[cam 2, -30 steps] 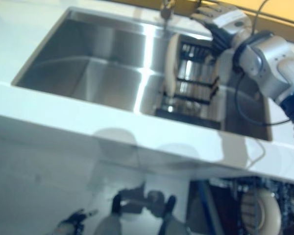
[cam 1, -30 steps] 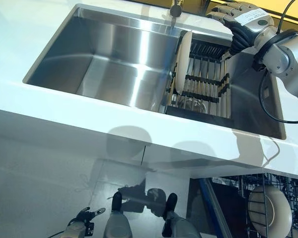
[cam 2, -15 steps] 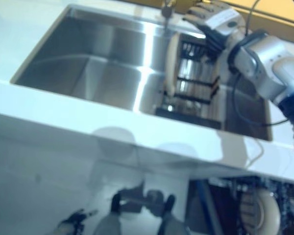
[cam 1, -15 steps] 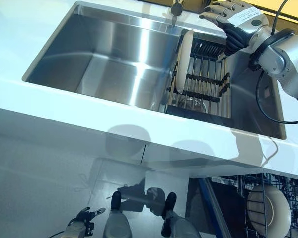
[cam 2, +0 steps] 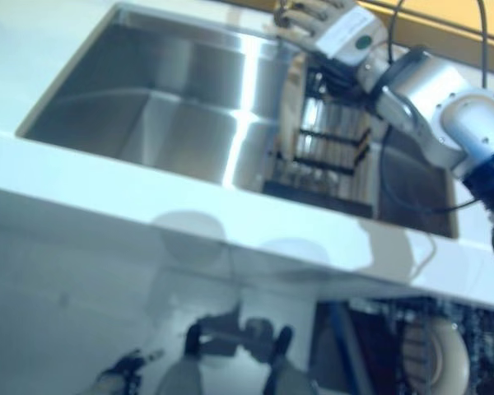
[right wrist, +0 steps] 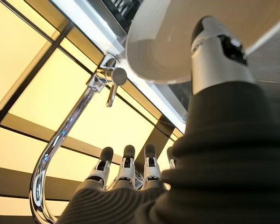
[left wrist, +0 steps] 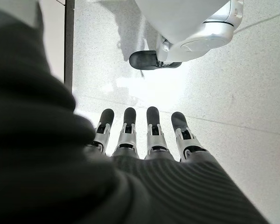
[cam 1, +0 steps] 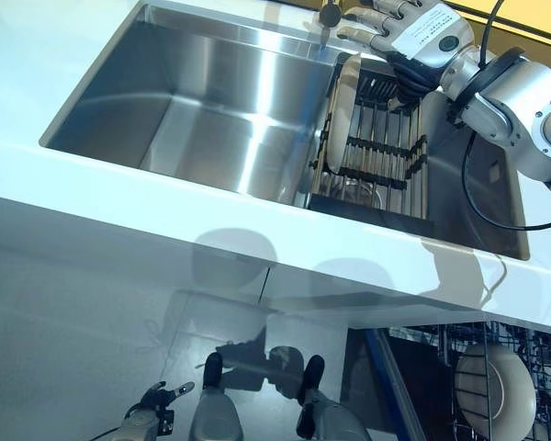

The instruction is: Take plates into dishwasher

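Observation:
A pale plate (cam 1: 336,124) stands on edge at the left end of a black dish rack (cam 1: 386,152) in the right part of the steel sink (cam 1: 211,92). My right hand (cam 1: 421,33) hovers at the plate's top rim, open. In the right wrist view its straight fingers (right wrist: 126,165) reach past the plate (right wrist: 172,44) toward the tap, and the thumb (right wrist: 213,51) lies across the plate's face. My left hand (cam 1: 150,411) hangs low by the floor, fingers (left wrist: 152,128) straight, holding nothing.
A chrome tap (cam 1: 328,15) rises behind the sink, close to my right hand. The white counter (cam 1: 147,202) runs along the sink's front. Below at the right, the dishwasher's wire rack (cam 1: 542,354) stands pulled out with one plate (cam 1: 494,390) in it.
My right hand has swung left from behind the rack's right side to the top rim of the plate. The left hand has stayed put.

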Controlling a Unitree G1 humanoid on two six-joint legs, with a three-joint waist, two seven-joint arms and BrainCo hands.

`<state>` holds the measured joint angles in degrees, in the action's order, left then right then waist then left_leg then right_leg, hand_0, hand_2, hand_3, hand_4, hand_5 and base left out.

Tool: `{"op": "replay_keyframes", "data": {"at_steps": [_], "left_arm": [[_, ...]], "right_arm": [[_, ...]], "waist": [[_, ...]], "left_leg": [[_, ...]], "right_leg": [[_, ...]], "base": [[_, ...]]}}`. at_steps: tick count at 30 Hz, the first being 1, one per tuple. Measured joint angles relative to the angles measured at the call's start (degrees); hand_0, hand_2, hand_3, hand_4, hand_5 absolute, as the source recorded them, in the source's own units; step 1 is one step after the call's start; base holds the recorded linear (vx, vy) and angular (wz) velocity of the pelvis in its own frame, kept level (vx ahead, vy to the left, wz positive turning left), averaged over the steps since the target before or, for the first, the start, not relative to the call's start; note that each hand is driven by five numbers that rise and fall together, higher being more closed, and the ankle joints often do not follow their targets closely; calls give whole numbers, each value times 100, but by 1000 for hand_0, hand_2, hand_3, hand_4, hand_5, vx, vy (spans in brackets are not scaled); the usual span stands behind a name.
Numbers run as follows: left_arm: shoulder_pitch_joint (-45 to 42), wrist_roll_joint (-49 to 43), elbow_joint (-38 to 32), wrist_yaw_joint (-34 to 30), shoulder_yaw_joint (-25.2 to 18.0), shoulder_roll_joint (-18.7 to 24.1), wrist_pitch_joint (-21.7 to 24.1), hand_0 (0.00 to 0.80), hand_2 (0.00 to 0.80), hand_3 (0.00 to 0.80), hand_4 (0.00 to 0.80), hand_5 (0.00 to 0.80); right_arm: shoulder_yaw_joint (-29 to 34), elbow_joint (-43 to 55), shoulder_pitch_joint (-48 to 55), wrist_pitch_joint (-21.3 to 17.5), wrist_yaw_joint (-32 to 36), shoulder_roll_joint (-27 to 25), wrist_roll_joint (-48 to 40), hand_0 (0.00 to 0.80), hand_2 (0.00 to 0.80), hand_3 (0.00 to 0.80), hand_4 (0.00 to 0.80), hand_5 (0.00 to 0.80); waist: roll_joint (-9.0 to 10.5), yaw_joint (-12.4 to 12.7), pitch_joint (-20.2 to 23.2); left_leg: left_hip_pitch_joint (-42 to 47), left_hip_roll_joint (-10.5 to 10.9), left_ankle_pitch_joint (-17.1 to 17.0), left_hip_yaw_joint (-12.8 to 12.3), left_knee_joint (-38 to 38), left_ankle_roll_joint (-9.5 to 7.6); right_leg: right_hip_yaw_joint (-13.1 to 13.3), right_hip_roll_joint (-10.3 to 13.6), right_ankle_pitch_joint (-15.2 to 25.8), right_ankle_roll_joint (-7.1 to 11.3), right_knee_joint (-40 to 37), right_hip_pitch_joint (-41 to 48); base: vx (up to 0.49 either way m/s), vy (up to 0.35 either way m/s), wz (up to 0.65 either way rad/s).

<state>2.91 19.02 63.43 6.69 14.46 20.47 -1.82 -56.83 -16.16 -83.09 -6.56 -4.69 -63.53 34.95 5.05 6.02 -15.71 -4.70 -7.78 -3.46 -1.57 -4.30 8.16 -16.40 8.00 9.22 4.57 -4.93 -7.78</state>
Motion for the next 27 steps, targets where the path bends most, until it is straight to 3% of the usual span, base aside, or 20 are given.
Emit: {"op": "replay_keyframes", "data": {"at_steps": [9, 20, 27], "left_arm": [[-12, 212, -14, -7, -11, 0, 180, 0, 0, 0, 0, 0], [-42, 1109, -197, -94, -482, -16, 499, 0, 0, 0, 0, 0], [-58, 1326, -291, -111, -497, -18, 568, 0, 0, 0, 0, 0]], "right_arm": [[-12, 1, -1, -74, 11, 2, 71, 0, 0, 0, 0, 0], [-154, 12, -3, -204, 143, 4, 502, 0, 0, 0, 0, 0], [-225, 9, -14, -217, 180, 2, 544, 0, 0, 0, 0, 0]], "waist": [[0, 29, -1], [31, 111, -94], [13, 134, -171]], "left_leg": [[-9, 0, 0, 5, 0, 0], [-112, -2, -12, 30, 12, 9], [-215, 6, -23, 58, 23, 8]], "right_leg": [[-5, 2, -1, 1, -1, -4], [-45, 3, -4, 1, -1, -68], [-65, 13, -2, 0, 0, -146]], "base": [[0, 0, 0], [-1, 1, 1], [1, 0, 1]]}}
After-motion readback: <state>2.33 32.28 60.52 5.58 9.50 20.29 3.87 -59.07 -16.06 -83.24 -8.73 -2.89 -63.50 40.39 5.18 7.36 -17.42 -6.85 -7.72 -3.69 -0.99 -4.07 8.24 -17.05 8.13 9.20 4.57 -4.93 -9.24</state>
